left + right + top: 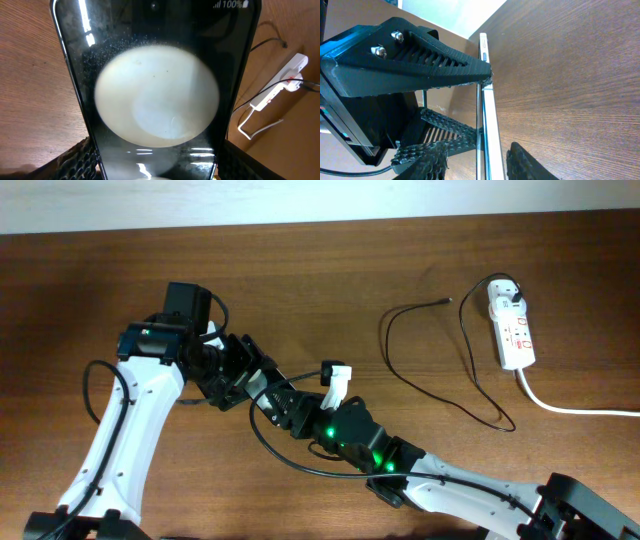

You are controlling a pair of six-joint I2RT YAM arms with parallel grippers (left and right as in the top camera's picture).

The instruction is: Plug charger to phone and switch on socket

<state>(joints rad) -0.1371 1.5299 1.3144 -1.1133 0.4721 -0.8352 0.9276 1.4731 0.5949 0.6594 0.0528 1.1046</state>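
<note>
The left wrist view is filled by the flat black phone with its white round patch (156, 95), and the left tool (160, 167) is clamped on its side edges. The right wrist view has the phone edge-on, with the right tool (480, 162) straddling it, fingers spread and not touching. Only the overhead view shows the whole thin black charger cable (384, 340), looped loose on the brown wooden table (300, 260) by the white oblong socket strip (512, 330) at far right.

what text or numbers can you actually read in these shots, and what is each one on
"100%": at the top edge of the phone screen, next to small signal bars, in the left wrist view.
The socket has red marks on its face, too small to read in any view.
There is no other readable text, and none in the right wrist view.
</note>
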